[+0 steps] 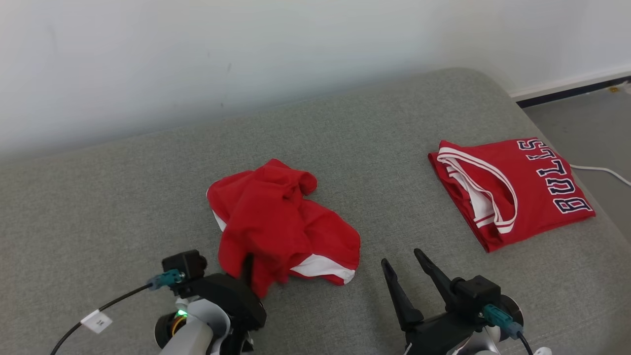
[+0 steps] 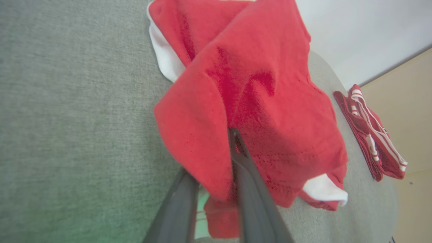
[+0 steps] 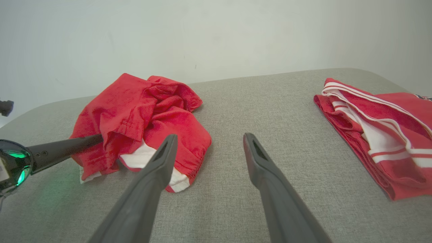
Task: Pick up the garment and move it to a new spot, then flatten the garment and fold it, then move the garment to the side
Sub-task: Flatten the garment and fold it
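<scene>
A crumpled red garment with white trim lies in a heap mid-way across the grey cushioned surface. My left gripper is at the heap's near-left edge, closing on a fold of the red cloth. In the left wrist view that fold of the garment drapes over and between the fingers, hiding one tip. My right gripper is open, a little right of the heap and apart from it. The right wrist view shows the garment to the left of that gripper, with nothing between its fingers.
A folded red "BULLS" jersey lies at the right of the surface, near its edge. A pale wall stands behind. Beyond the right edge is floor with a white cable. Bare grey fabric stretches between the two garments and to the left.
</scene>
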You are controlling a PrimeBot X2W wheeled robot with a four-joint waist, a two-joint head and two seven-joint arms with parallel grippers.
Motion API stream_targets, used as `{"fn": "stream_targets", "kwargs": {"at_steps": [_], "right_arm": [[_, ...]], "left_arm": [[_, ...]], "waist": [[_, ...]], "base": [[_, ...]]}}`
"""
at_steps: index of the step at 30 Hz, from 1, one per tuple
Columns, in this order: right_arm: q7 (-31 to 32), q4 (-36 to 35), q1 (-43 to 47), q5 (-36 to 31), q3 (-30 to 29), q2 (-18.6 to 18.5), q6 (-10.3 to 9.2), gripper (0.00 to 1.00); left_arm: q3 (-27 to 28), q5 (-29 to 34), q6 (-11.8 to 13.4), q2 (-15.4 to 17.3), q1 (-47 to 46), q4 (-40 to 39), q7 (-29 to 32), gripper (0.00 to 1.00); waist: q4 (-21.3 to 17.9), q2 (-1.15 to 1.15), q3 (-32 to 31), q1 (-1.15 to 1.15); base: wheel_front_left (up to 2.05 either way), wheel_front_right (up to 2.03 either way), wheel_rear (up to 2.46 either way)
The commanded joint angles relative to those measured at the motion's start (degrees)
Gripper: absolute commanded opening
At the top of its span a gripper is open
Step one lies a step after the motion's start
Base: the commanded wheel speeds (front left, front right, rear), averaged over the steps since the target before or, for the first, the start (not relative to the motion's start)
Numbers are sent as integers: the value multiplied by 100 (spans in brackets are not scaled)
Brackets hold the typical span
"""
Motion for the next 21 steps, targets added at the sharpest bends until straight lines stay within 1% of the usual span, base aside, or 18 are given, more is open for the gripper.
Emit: {"fn": "stream_targets", "kwargs": {"at_steps": [1,5,8,11,15,19,21], "right_arm": [[-45,9,-11,0,-54,17,-17,100],[-58,59,104,-27,-160,26,-17,100],[-63,73,150,0,-185,30,-17,100],[-80,72,167,13,-223,36,-17,100],[-95,86,236,10,-284,48,-17,100],[-86,100,289,1,-298,57,-17,100],[-96,93,301,18,-308,62,-17,100]], "left_arm": [[49,7,28,20,-104,65,-175,0],[223,48,78,61,-287,91,-693,0],[389,142,66,152,-424,-109,-894,0],[558,315,116,296,-585,-519,-957,0],[904,663,236,447,-767,-1311,-957,0],[911,1006,340,594,-991,-1922,-958,0],[868,1093,372,610,-1096,-2156,-959,0]], "waist": [[-14,-1,48,-1],[160,-1,-56,-1],[311,-1,-151,-1],[446,-1,-230,-1],[576,-1,-326,-1],[620,-1,-407,-1],[621,-1,-428,-1]], "base": [[0,0,0],[0,0,0],[0,0,0],[0,0,0],[0,0,0],[0,0,0],[0,0,0]]}}
